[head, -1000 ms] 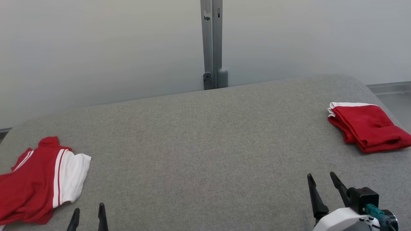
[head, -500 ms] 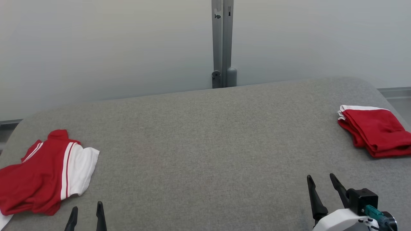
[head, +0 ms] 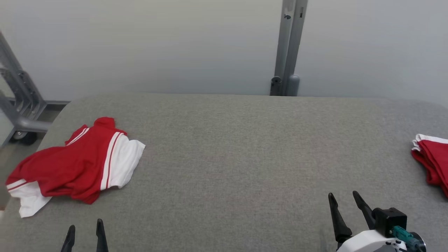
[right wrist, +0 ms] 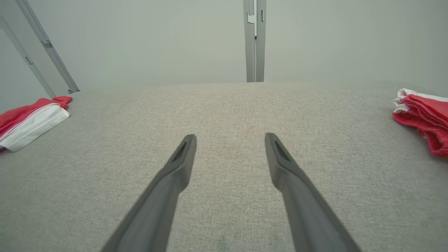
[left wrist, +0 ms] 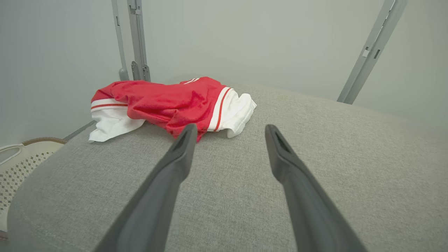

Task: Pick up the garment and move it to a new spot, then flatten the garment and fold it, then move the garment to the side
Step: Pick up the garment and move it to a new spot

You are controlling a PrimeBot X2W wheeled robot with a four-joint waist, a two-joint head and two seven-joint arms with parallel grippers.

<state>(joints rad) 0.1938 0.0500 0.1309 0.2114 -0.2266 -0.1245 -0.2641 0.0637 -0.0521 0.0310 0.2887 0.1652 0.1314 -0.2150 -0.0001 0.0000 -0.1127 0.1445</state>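
A crumpled red garment point(head: 77, 164) with white sleeves and white stripes lies near the left end of the grey padded table point(head: 227, 147). My left gripper point(head: 85, 225) stands open just in front of it, fingers pointing toward it and apart from the cloth. In the left wrist view the garment point(left wrist: 168, 101) sits a short way beyond the open left gripper point(left wrist: 231, 127). My right gripper point(head: 343, 194) is open over bare table at the lower right, nothing between its fingers. The right wrist view has the garment point(right wrist: 28, 117) far left of the open right gripper point(right wrist: 230, 136).
A folded red and white cloth point(head: 432, 157) lies at the table's right edge, also the folded cloth point(right wrist: 423, 112) in the right wrist view. A grey metal post point(head: 288, 49) stands behind the table. A wheeled metal frame point(head: 17, 105) and a pale perforated basket point(left wrist: 17, 157) sit off the left end.
The head camera has turned to the left, so the whole picture has shifted right. Both garments lie as before, and both grippers stay open.
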